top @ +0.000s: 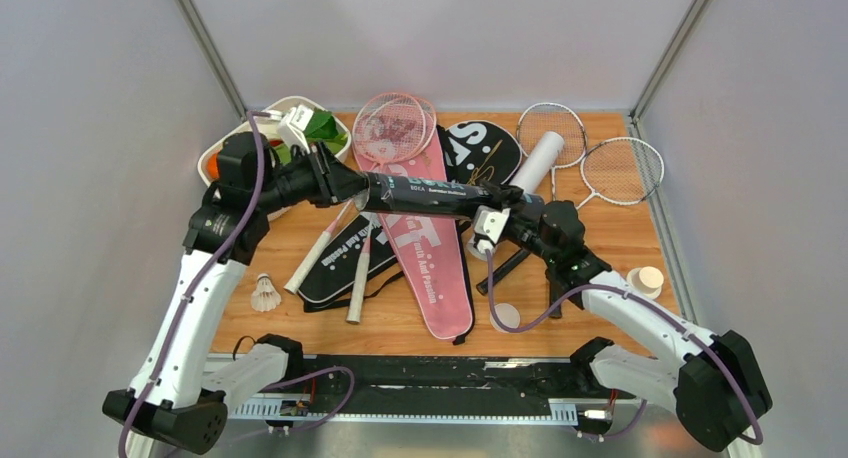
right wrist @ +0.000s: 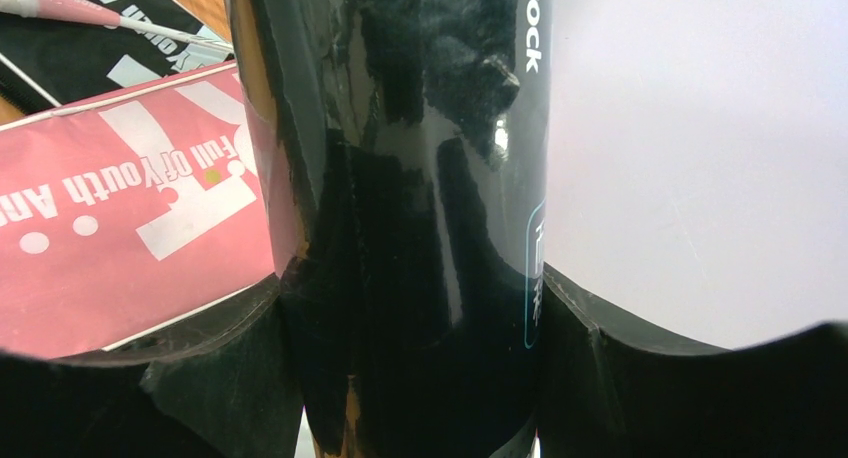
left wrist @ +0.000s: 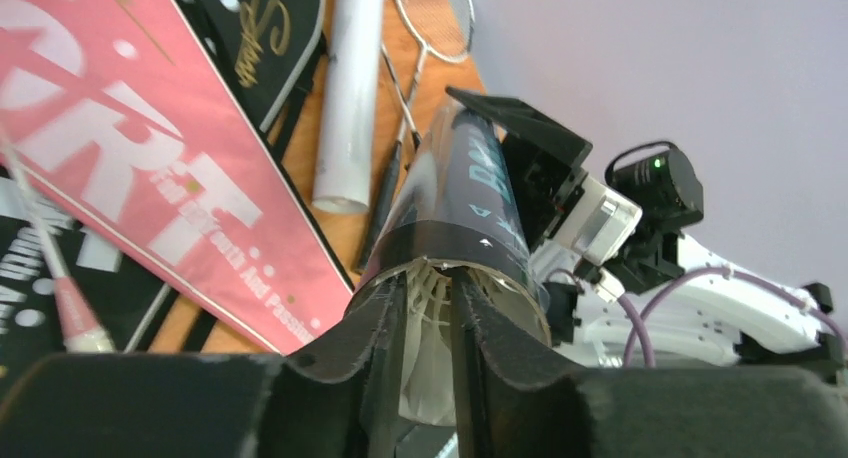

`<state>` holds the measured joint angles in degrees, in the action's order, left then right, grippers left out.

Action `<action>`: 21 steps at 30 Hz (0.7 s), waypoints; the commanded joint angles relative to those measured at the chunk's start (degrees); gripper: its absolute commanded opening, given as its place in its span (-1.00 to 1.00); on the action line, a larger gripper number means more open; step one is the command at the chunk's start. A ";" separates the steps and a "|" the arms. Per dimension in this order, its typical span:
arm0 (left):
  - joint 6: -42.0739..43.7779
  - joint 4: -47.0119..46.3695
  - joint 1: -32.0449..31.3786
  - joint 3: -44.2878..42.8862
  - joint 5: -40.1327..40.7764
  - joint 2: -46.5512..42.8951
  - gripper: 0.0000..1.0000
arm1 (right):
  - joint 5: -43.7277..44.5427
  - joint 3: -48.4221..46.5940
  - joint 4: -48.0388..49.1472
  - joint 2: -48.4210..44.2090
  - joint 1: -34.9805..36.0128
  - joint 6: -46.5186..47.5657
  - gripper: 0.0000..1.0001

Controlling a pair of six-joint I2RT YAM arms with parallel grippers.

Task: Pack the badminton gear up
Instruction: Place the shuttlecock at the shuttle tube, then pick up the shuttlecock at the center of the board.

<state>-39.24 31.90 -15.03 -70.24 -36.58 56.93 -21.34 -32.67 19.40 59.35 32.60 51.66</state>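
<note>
Obs., top view: your bench (top: pixel 300 323) carries the gear spread from centre outward.

- Pink cover (top: pixel 430 268): flat, running from centre toward 6 o'clock, and partly over a black cover (top: pixel 335 263) at 7 o'clock.
- Pink rackets (top: pixel 393 128): heads at 12 o'clock, handles trailing toward 7.
- Silver rackets (top: pixel 620 170): flat at 2 o'clock.
- Black tube (top: pixel 425 195): the piece you are working on. It is lifted off the bench above the centre, tilted with its 9 o'clock end higher, and its long axis runs 9 to 3 o'clock.
- White tube (top: pixel 540 158): on the bench at 1 o'clock, just beyond the black one.
- Right claw (right wrist: pixel 415 308): clamped around the black tube's body near its 3 o'clock end, one finger on each side.
- Left claw (left wrist: pixel 430 288): at the tube's open 9 o'clock mouth, fingers a narrow gap apart. You cannot tell whether they pinch anything.
- Shuttlecock (left wrist: pixel 425 378): white feathers show inside that mouth, behind the left fingers.
- Loose shuttlecock (top: pixel 265 293): on the bench at 8 o'clock, well apart from the tube.
</note>
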 commanded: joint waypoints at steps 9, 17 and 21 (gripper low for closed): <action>6.77 9.60 0.05 -9.89 22.53 -5.29 -0.04 | -0.73 -1.61 6.25 2.06 0.10 -2.88 -0.72; 3.47 8.74 0.02 -2.85 58.85 -12.74 -0.04 | -1.16 -3.50 4.05 1.43 0.02 -5.67 -0.72; -5.52 14.03 0.13 -1.57 68.52 -11.79 -0.05 | -1.59 -5.60 1.44 1.23 0.01 -6.21 -0.73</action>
<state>-36.84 42.06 -15.00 -72.64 14.61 44.01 -20.88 -33.50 19.53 61.89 32.60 47.94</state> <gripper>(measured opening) 0.477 0.688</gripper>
